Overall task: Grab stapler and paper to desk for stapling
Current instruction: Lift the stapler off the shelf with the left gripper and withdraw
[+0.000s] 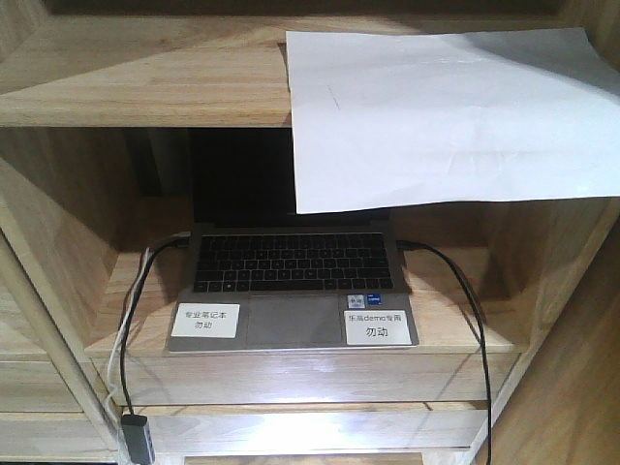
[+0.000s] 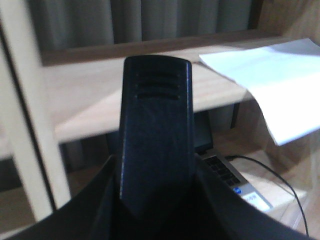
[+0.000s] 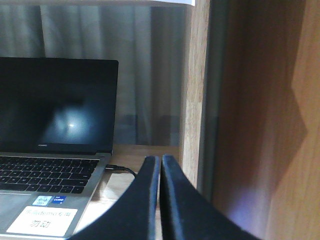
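Shelf [image 1: 145, 87] bears one paper [image 1: 455, 116], one laptop [image 1: 291, 281]; one stapler [image 2: 155, 135] gripped.

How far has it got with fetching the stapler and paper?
Nothing looks finished. The left hand seems to clamp a black ridged thing, probably the stapler. The paper lies on the shelf above the laptop, overhanging its edge, untouched; the right hand is shut and empty. Left: take the paper, carry both to the desk, which is out of view.

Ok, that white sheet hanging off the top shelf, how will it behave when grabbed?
Probably floppy: the paper droops where it overhangs the shelf. Likely light, so it may slide on the wood. Faint creases suggest it crumples easily.
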Tool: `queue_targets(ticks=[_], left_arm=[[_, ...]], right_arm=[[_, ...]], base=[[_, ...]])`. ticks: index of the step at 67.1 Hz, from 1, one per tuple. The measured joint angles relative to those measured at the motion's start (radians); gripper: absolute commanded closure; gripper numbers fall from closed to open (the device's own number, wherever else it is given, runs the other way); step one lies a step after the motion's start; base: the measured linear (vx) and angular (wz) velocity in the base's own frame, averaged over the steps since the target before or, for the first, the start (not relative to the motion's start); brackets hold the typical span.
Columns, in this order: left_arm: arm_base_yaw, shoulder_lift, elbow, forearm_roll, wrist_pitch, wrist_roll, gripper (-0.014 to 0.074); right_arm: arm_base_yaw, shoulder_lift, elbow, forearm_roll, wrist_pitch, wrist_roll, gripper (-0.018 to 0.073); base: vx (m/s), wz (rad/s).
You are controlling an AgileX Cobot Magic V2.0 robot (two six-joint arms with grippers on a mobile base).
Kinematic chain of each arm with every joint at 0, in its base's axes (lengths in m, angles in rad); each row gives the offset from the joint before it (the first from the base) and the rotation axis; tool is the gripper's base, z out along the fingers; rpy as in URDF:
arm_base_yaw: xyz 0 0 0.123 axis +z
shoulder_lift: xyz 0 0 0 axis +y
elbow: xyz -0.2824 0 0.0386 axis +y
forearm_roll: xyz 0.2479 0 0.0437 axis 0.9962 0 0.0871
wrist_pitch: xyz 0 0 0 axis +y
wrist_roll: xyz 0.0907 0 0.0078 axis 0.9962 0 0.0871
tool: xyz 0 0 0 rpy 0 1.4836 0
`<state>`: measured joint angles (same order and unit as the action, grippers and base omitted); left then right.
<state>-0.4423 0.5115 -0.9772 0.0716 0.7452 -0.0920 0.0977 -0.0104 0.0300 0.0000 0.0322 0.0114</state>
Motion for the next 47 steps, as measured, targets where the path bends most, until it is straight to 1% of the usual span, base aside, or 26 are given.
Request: queue_targets(ticks=[13, 23, 34, 47], left_arm=[[0.0, -0.196, 0.187, 0.0, 0.011, 0.0, 0.0603], [0.0, -0.312, 0.3, -0.005, 0.017, 0.0, 0.0603], [0.0, -0.396, 0.362, -0.008, 0.018, 0.0, 0.0603], [0.0, -0.43, 0.369, -0.008, 0.022, 0.0, 0.0603]], right_arm=[[0.0, 0.0, 0.0, 0.0, 0.0, 0.0, 0.0568], [0.0, 0.0, 0.0, 0.0, 0.0, 0.0, 0.0568], [0.0, 0.0, 0.0, 0.0, 0.0, 0.0, 0.0568], [0.0, 0.0, 0.0, 0.0, 0.0, 0.0, 0.0568]], base=[[0.0, 0.0], [0.0, 0.0], [0.0, 0.0], [0.0, 0.0]])
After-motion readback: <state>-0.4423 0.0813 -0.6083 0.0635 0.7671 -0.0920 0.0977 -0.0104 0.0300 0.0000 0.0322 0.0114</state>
